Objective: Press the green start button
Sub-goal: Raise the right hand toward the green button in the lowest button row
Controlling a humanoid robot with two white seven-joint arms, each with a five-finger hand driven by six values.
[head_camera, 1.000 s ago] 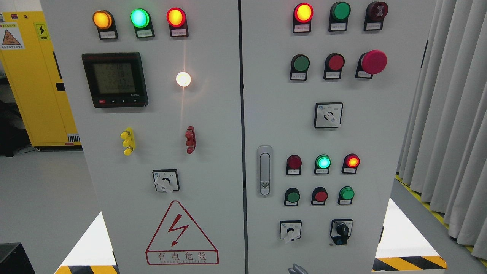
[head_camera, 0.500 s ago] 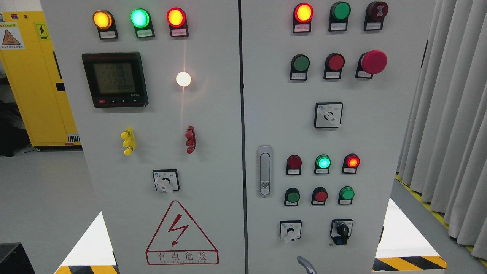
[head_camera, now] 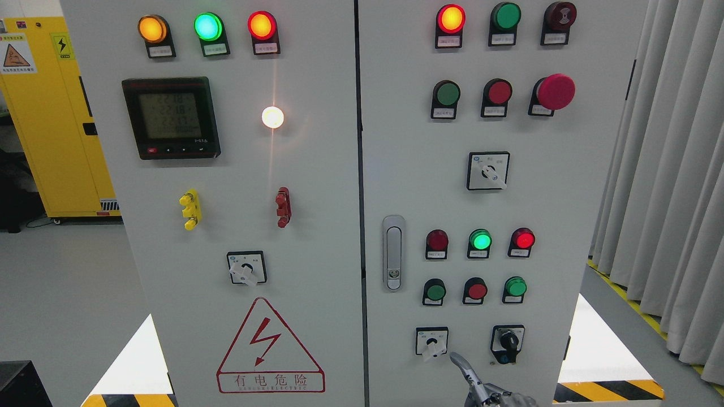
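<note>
A grey control cabinet (head_camera: 565,169) fills the head view. On its right door, an unlit green push button (head_camera: 447,94) sits in the upper row beside a red one (head_camera: 500,91). Lower down are two more green buttons (head_camera: 435,291) (head_camera: 515,286) with a red button (head_camera: 477,291) between them, under a lit green lamp (head_camera: 480,240). My right hand (head_camera: 476,385) rises from the bottom edge. Its tip is just right of a white selector switch (head_camera: 431,342) and below the lower left green button, touching no button. Most of the hand is cut off by the frame.
A red mushroom stop button (head_camera: 555,91) sticks out at the upper right. A black key switch (head_camera: 508,341) is right of the hand and a door latch (head_camera: 393,252) is to its upper left. Grey curtains (head_camera: 667,169) hang on the right, and a yellow cabinet (head_camera: 39,113) stands at the left.
My right hand has climbed from barely showing at the bottom edge to beside the white selector switch. The lamps and buttons look the same.
</note>
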